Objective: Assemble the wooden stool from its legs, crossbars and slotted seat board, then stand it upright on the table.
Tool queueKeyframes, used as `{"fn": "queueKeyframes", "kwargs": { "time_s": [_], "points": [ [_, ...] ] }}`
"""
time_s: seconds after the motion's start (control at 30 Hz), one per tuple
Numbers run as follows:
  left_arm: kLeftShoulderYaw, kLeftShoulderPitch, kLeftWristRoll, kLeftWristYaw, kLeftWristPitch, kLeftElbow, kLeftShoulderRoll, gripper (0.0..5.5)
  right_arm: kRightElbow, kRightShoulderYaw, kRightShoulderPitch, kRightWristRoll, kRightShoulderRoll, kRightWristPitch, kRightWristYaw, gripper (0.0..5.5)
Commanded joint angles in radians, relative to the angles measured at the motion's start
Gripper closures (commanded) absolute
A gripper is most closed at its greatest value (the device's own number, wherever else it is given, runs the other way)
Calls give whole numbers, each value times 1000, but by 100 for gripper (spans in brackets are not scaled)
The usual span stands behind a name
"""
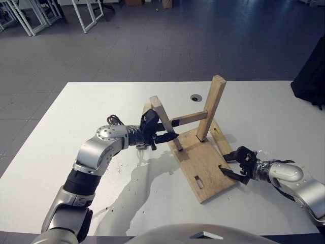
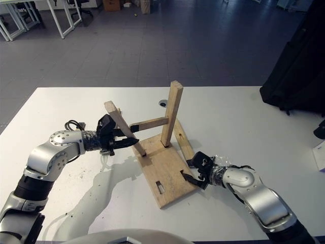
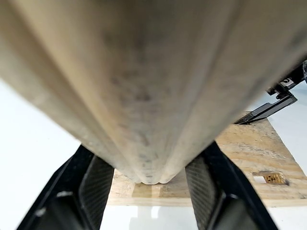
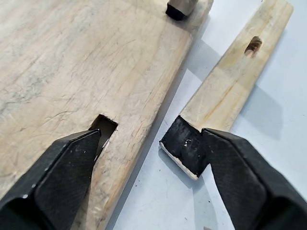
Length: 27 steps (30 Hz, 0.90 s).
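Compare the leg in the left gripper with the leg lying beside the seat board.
Pose: the held leg stands tilted on the seat board; the loose leg lies flat on the table beside it. State: the left gripper clamps the held leg, which meets the crossbar; the loose leg joins nothing, with the open right gripper at its black end. Both are wooden bars.

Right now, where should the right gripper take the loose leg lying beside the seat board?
Probably near its black-capped end, from above, spanning its narrow width. The loose leg lies flat on the table beside the seat board, so nothing fits under it; the open right gripper hovers at that end.
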Motion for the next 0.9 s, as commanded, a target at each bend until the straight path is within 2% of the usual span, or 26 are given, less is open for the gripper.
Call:
{"fn": "queueKeyframes", "kwargs": {
  "time_s": [0.03, 0.13, 0.2, 0.3, 0.4, 0.47, 0.53, 0.6, 0.63, 0.77, 0.83, 0.9],
  "points": [
    [-91, 32, 149, 25, 43, 97, 88, 346, 25, 22, 6, -19, 10, 34, 14, 163],
    [-128, 30, 176, 26, 13, 91, 113, 346, 21, 11, -3, -14, 12, 40, 16, 163],
    [-130, 42, 165, 29, 3, 91, 120, 346, 5, -42, -40, 27, 20, 65, 24, 163],
    [-125, 52, 154, 34, -9, 98, 125, 346, -55, -191, -151, 173, 74, 165, 26, 229],
    [-112, 58, 139, 40, -6, 109, 115, 346, -136, -308, -296, 462, 232, 354, -43, 276],
    [-104, 58, 126, 42, -2, 119, 106, 346, -139, -371, -374, 761, 382, 426, -211, 318],
    [-102, 57, 123, 42, -5, 127, 104, 346, -92, -393, -447, 904, 509, 422, -388, 354],
    [-107, 51, 124, 39, -10, 136, 100, 346, -45, -361, -512, 856, 607, 390, -524, 354],
    [-110, 48, 124, 36, -13, 140, 97, 346, -19, -315, -544, 761, 635, 351, -579, 354],
    [-123, 44, 124, 27, -15, 136, 100, 346, 58, -144, -622, 422, 670, 161, -672, 354],
    [-123, 45, 124, 26, -15, 134, 104, 346, 116, 4, -603, 245, 628, 57, -631, 354],
    [-122, 37, 125, 27, -15, 140, 101, 346, 222, 217, -524, 38, 546, -63, -570, 354]
  ]
}}
